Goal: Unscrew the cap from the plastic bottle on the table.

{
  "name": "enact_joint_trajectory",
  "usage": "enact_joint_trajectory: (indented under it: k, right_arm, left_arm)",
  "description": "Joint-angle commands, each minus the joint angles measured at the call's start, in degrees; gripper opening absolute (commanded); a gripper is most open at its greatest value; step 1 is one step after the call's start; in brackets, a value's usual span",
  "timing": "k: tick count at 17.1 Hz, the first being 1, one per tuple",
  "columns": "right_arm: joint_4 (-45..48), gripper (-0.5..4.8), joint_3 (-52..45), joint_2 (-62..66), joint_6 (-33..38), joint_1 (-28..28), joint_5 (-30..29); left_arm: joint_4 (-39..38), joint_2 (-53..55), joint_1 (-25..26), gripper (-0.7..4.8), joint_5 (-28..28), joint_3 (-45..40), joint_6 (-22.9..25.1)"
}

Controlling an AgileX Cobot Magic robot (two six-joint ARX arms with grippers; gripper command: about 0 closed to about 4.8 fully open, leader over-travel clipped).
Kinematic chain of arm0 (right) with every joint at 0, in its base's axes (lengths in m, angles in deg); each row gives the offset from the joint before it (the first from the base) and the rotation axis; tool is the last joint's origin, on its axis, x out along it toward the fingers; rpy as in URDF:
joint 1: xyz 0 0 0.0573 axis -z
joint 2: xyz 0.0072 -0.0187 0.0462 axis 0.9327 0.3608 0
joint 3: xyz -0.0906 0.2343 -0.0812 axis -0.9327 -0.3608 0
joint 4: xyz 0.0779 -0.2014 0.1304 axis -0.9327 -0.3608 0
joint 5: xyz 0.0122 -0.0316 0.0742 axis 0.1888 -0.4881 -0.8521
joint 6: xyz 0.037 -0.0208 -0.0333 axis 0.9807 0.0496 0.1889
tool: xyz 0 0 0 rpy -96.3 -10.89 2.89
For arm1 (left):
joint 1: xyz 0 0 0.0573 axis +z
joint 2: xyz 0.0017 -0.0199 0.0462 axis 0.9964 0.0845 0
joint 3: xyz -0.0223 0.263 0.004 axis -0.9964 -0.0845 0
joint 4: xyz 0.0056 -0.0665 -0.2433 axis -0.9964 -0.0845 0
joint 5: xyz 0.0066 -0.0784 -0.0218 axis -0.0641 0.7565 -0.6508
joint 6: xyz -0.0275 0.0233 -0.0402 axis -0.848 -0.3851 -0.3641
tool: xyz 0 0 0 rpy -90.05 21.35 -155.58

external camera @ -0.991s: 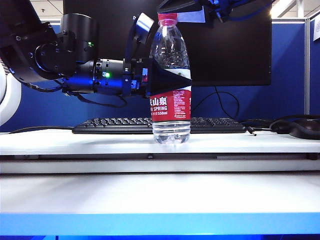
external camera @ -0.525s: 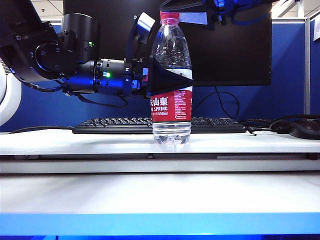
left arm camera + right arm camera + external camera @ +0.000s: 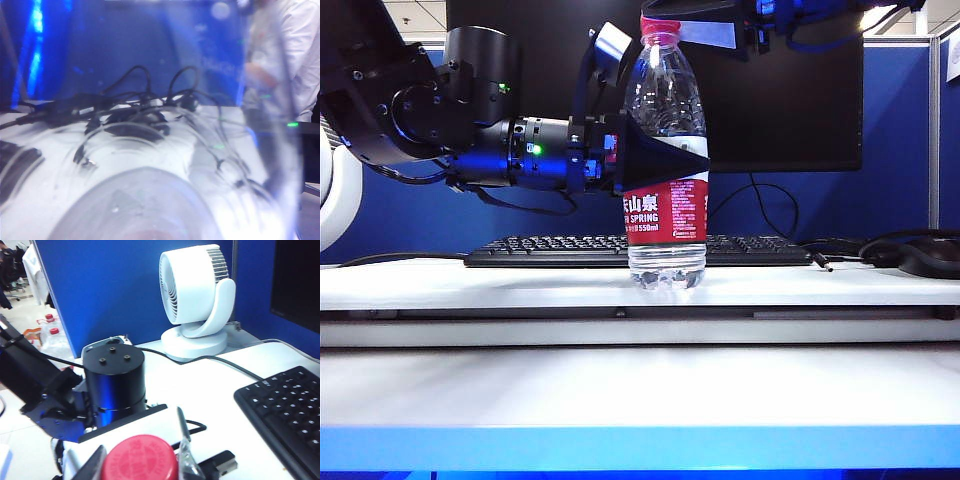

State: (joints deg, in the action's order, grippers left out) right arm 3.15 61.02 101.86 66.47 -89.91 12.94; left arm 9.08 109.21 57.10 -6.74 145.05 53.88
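The clear plastic bottle (image 3: 665, 120) with its red-and-white label stands upright on the white table (image 3: 470, 285). My left gripper (image 3: 686, 160) reaches in from the left and is shut on the bottle's body over the top of the label. In the left wrist view the bottle (image 3: 150, 200) fills the picture as a blur and the fingers do not show. The red cap (image 3: 658, 32) sits on the neck, and my right gripper (image 3: 662, 22) reaches in level from the right, shut on it. In the right wrist view the cap (image 3: 140, 460) lies squeezed between the two fingers (image 3: 96, 465).
A black keyboard (image 3: 550, 250) and a dark monitor (image 3: 780, 100) stand behind the bottle, with cables and a black device (image 3: 920, 255) at the right. The right wrist view shows a white fan (image 3: 197, 300) and the left arm's black wrist (image 3: 114, 375).
My right gripper has turned on the cap, its pale finger swinging to the right. The bottle has shifted very slightly right. The left arm has stayed put.
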Motion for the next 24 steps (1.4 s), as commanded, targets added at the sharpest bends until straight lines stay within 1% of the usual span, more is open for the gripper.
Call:
enact_joint_trajectory:
  k: [1,6,9,10,11,12,13,14,16,17,18,19,20,21,23,24]
  right_arm:
    - [0.9,0.52,0.5,-0.7,3.2,-0.7,-9.0]
    - [0.9,0.52,0.5,-0.7,3.5,-0.7,-12.9]
    - [0.9,0.54,0.5,-0.7,3.5,-0.7,-12.0]
    - [0.9,0.67,0.5,-0.7,3.5,-0.7,-11.1]
    - [0.9,1.09,0.5,-0.7,3.5,-0.7,-10.3]
    - [0.8,1.80,0.5,-0.7,3.5,-0.7,-9.1]
    - [0.8,2.37,0.5,-0.7,3.5,-0.7,-8.0]
    - [0.7,2.58,0.5,-0.7,3.5,-0.7,-6.9]
    - [0.5,3.25,0.5,-0.7,3.5,-0.7,-3.9]
    - [0.4,3.48,0.5,-0.7,3.5,-0.7,-2.6]
    - [0.5,3.50,0.5,-0.7,3.4,-0.7,-1.7]
    - [0.5,3.77,0.5,-0.7,3.4,-0.7,-0.6]
    - [0.5,4.20,0.5,-0.9,3.4,-0.7,1.2]
    - [0.5,4.42,0.5,-0.9,3.4,-0.7,3.2]
    - [0.3,4.42,0.5,-1.2,3.4,-0.7,8.0]
    - [0.1,4.42,0.5,-1.3,3.1,-0.7,9.4]
  left_arm:
    - [-0.9,0.1,0.3,2.40,-2.9,0.2,-0.3]
    - [-0.9,0.1,0.3,2.40,-2.9,0.2,-0.3]
    - [-0.9,0.1,0.3,2.39,-2.9,0.2,-0.3]
    - [-0.9,0.1,0.3,2.39,-2.9,0.2,-0.3]
    - [-0.9,0.1,0.3,2.39,-2.9,0.2,-0.3]
    - [-0.9,0.1,0.3,2.39,-2.9,0.2,-0.3]
    - [-0.9,0.1,0.3,2.38,-2.9,0.2,-0.3]
    - [-0.9,0.1,0.3,2.36,-3.0,0.2,-0.3]
    - [-0.9,0.1,0.3,2.36,-3.4,0.2,-0.3]
    - [-0.9,0.1,0.3,2.36,-3.4,0.2,-0.3]
    - [-0.9,0.1,0.3,2.36,-3.4,0.2,-0.3]
    - [-0.9,0.1,0.3,2.36,-4.0,0.2,-0.3]
    - [-0.9,0.1,0.3,2.36,-4.5,0.2,-0.3]
    - [-0.9,0.1,0.3,2.36,-4.5,0.2,-0.3]
    - [-0.9,0.1,0.3,2.36,-4.9,0.2,-0.3]
    - [-0.9,0.1,0.3,2.36,-4.9,0.2,-0.3]
